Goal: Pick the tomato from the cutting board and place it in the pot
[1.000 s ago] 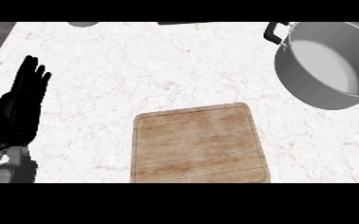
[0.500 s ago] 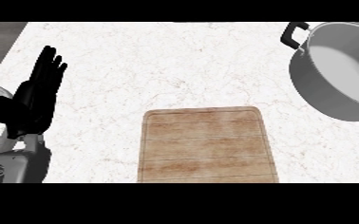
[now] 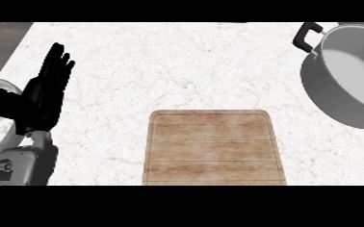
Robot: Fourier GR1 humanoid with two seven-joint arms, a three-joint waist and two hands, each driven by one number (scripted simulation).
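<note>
No tomato seen on cutting board point(image 3: 213, 146). Left hand point(image 3: 46, 94) resting, fingers straight, apart. Recommend locating tomato before approaching pot point(image 3: 338, 84).

Only one arm shows, at the near left edge of the view. The left hand point(image 3: 44, 94) is black all over, matte, with long slim fingers point(image 3: 60, 62) and a broad palm that darkens into a thick black wrist. Below it the forearm point(image 3: 27, 162) is a pale grey shell with rounded edges and a smooth surface. A small dark marking sits on the shell's left side, too small to read. A curved grey-white part shows at the far left edge.
</note>
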